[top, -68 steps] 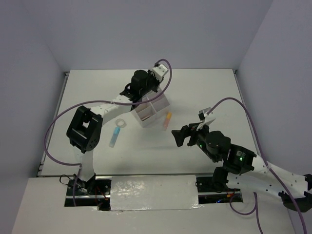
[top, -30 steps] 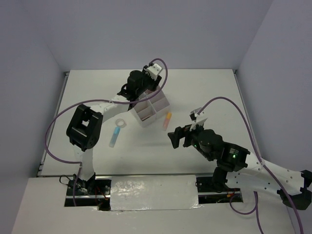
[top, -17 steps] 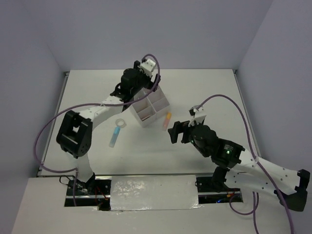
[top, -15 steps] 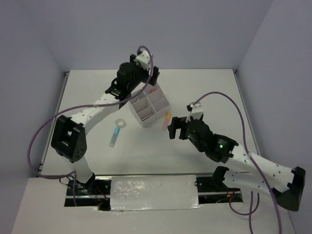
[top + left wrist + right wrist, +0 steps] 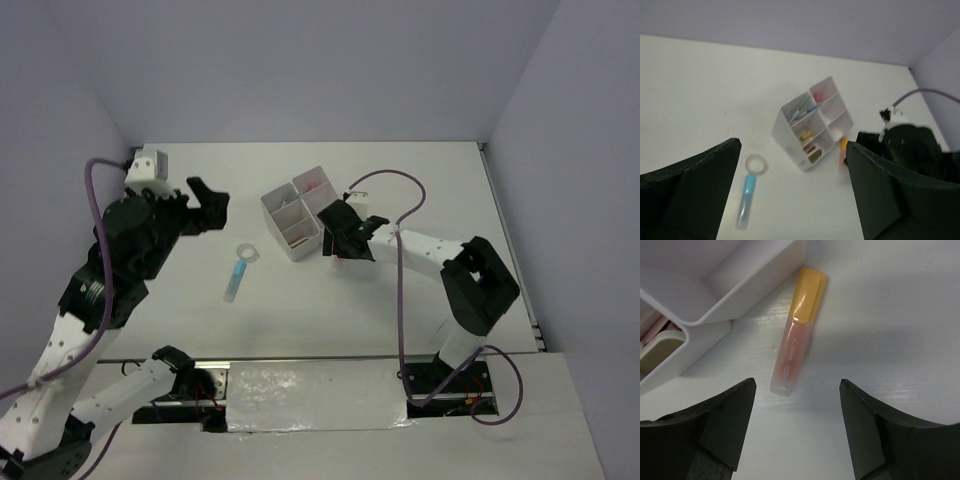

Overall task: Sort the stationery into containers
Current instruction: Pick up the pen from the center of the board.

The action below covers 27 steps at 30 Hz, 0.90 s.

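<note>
Orange-capped lip gloss tube point(image 5: 797, 330) lying flat, cap end beside organiser point(image 5: 740, 270) corner, right jaws spread astride it, left jaws spread

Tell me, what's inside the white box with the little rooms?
The organiser holds thin green and blue pens, a pink piece, a yellow piece and a tan block. Its walls cover their lower ends, so smaller things may be hidden.
</note>
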Motion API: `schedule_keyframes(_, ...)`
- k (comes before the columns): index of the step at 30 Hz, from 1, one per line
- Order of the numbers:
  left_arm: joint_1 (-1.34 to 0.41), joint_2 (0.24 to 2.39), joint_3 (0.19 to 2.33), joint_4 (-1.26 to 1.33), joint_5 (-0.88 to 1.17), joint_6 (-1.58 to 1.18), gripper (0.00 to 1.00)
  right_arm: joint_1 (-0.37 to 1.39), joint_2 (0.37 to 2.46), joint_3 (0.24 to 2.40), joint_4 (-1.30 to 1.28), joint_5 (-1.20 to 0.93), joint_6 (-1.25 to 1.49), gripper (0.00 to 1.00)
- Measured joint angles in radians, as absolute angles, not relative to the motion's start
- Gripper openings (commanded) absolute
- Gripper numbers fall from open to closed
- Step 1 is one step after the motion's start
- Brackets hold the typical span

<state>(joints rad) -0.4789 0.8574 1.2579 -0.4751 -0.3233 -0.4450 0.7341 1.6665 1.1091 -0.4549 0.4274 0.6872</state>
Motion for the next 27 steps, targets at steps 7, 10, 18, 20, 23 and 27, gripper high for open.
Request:
schedule_keyframes(7,-0.479,0.648,1.073,-0.602,-0.361,-0.389,1.00,0.705,1.791,1.147,-0.449,0.416,0.706,0.61)
schedule_keyframes(10,-0.479,0.615,0.978,-0.590,-0.364,-0.366,0.99,0.702,1.829,1.148,-0.428,0.406,0.725,0.59)
schedule_keyframes(18,-0.478,0.693,0.853,-0.585,-0.340,-0.339,0.99,0.699,1.848,1.132,-0.397,0.390,0.732,0.46)
schedule_keyframes(20,-0.478,0.696,0.850,-0.583,-0.327,-0.339,1.00,0.698,1.848,1.129,-0.395,0.392,0.733,0.38)
schedule_keyframes(23,-0.478,0.676,0.850,-0.575,-0.313,-0.339,0.99,0.691,1.835,1.108,-0.374,0.389,0.732,0.25)
schedule_keyframes(27,-0.477,0.663,0.850,-0.562,-0.282,-0.345,0.99,0.686,1.787,1.036,-0.310,0.377,0.740,0.12)
